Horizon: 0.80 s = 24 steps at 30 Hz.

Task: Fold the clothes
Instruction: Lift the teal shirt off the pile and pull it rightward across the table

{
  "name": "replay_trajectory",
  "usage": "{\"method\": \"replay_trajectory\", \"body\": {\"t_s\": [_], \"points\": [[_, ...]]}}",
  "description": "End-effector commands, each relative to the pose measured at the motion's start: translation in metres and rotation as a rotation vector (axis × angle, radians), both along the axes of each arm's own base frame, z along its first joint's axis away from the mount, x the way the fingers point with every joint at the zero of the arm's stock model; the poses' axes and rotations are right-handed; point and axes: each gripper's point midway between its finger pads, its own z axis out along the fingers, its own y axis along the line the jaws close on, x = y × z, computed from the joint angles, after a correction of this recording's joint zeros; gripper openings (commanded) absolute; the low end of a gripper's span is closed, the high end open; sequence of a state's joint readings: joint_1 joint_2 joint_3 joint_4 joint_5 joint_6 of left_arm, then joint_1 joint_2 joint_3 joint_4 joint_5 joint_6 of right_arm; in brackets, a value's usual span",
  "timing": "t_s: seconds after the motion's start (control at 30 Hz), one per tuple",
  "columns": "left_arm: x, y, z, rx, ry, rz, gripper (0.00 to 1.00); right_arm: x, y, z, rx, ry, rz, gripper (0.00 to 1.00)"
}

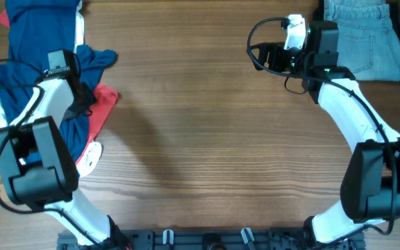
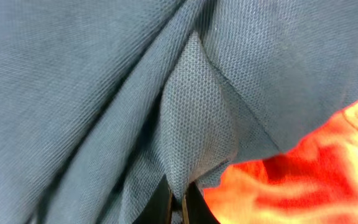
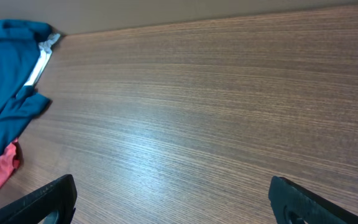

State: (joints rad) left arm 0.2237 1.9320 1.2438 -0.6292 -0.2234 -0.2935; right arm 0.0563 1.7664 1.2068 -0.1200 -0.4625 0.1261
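Left pincer (image 2: 178,203): jaws closed to almost nothing on a thin ridge of the blue shirt (image 2: 104,93), with cloth filling your wrist view. The red garment (image 2: 316,168) touches the shirt at 4 o'clock of the grip. Overhead, both lie crumpled at 10 o'clock on the table (image 1: 200,139), and folded jeans (image 1: 363,35) sit at 1 o'clock. Right pincer (image 3: 173,202): jaws spread wide, holding nothing, over bare wood near the jeans. Risks, as judged: the pinch takes only a narrow fold, so a quick lift could let it slip out. The red garment may ride along if it is tangled underneath. You cannot tell how many layers are caught, so the shirt may come up bunched rather than spread.
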Motion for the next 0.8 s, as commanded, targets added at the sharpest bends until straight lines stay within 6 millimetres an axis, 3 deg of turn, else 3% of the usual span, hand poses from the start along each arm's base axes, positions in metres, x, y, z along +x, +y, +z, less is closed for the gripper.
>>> {"method": "replay_trajectory", "body": {"t_s": [0.0, 0.2, 0.33, 0.47, 0.63, 0.77], "points": [[0.008, 0.006, 0.056, 0.041, -0.122, 0.012, 0.04, 0.005, -0.001, 0.0, -0.023, -0.015, 0.0, 1.0], [0.009, -0.007, 0.149, 0.019, -0.372, 0.069, 0.04, 0.005, -0.001, 0.0, 0.02, 0.014, -0.036, 1.0], [0.018, -0.053, 0.222, -0.098, -0.625, -0.029, 0.04, 0.005, 0.001, 0.002, 0.057, 0.032, -0.052, 1.0], [0.026, -0.11, 0.278, -0.2, -0.823, -0.17, 0.04, 0.001, 0.007, 0.006, 0.099, 0.036, -0.007, 1.0], [0.042, -0.184, 0.33, -0.27, -1.031, -0.348, 0.04, -0.007, 0.009, 0.018, 0.194, 0.049, 0.048, 1.0], [0.053, -0.22, 0.362, -0.312, -1.179, -0.409, 0.04, -0.012, 0.004, 0.025, 0.245, 0.057, 0.081, 1.0]]}}
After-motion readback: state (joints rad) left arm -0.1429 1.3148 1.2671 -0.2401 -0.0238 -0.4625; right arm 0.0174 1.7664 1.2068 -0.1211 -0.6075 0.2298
